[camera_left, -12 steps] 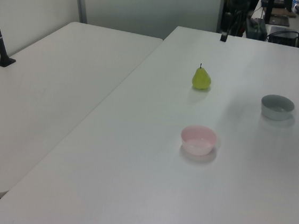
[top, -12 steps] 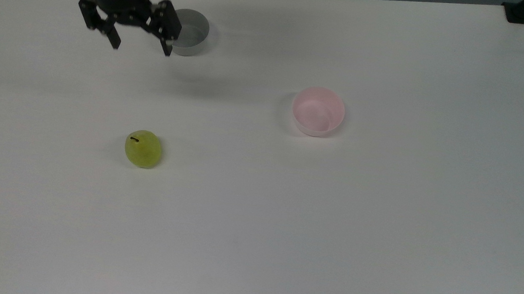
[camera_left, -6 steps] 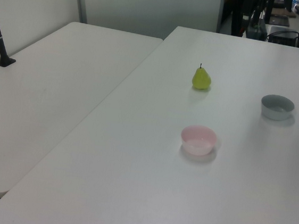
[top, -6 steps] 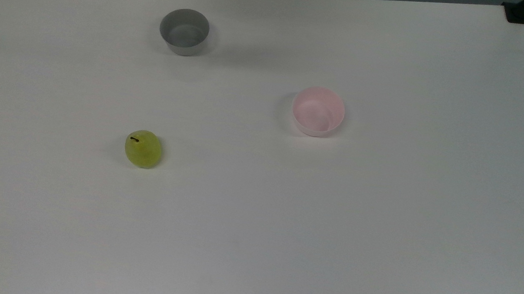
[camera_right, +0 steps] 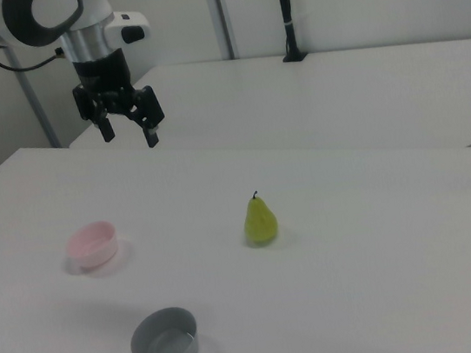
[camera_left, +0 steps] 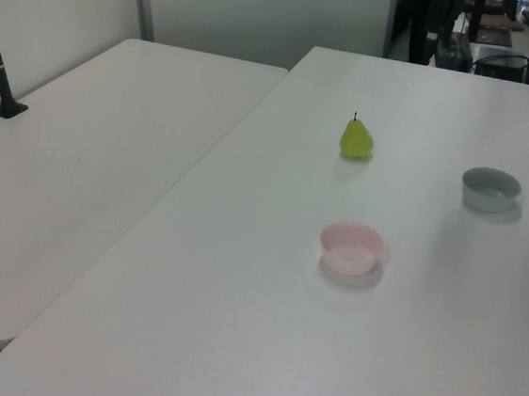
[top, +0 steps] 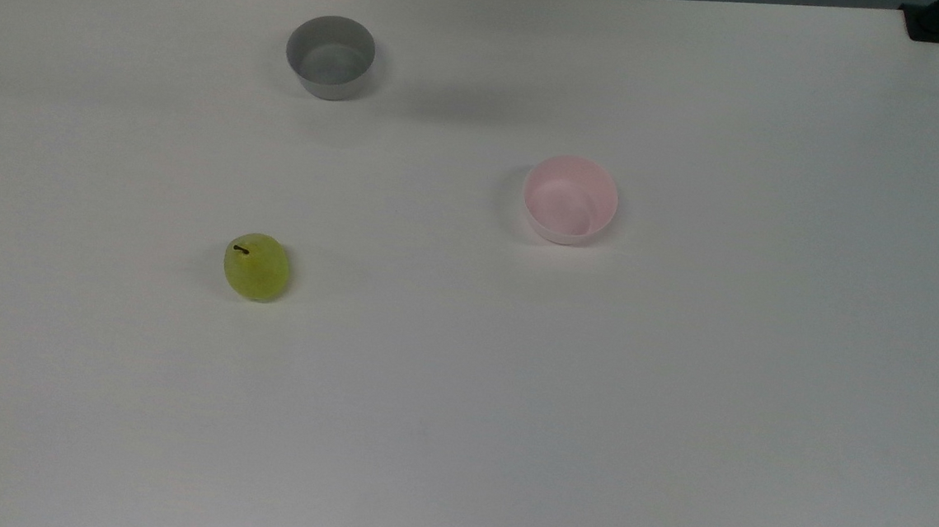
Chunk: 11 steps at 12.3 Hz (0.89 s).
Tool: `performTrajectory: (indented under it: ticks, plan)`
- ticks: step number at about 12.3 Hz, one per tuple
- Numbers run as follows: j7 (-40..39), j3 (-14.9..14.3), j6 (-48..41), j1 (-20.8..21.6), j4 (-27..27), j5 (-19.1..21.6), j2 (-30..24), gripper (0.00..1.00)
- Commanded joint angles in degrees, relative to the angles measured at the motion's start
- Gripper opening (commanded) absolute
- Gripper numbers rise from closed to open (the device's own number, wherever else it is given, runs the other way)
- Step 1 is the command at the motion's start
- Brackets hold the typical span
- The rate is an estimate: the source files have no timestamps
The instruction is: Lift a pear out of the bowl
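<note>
The gripper [camera_right: 129, 132] hung high above the white table [top: 675, 394], jaws open and empty. The pear [top: 256, 266] stood upright on the table, well apart from the empty pink bowl [top: 570, 199] and grey bowl [top: 330, 56].

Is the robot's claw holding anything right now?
No. The gripper hangs open and empty above the table. The pear stands alone on the table.

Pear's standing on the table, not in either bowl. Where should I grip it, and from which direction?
Grip the yellow-green pear across its wide lower belly, coming straight down from above. It stands upright on the white table, dark stem up, so the open gripper can straddle the narrow neck. The pale pink bowl and grey bowl stand well apart from it.
</note>
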Motion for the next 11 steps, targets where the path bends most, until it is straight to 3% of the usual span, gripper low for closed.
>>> performTrajectory:
  ticks: [1, 11]
  plan:
    - [-5.4, 0.4, 4.6, -0.3, -1.3, -0.9, 0.4, 1.0]
    - [-5.4, 0.6, 4.6, -0.2, -1.0, -1.1, 0.9, 1.0]
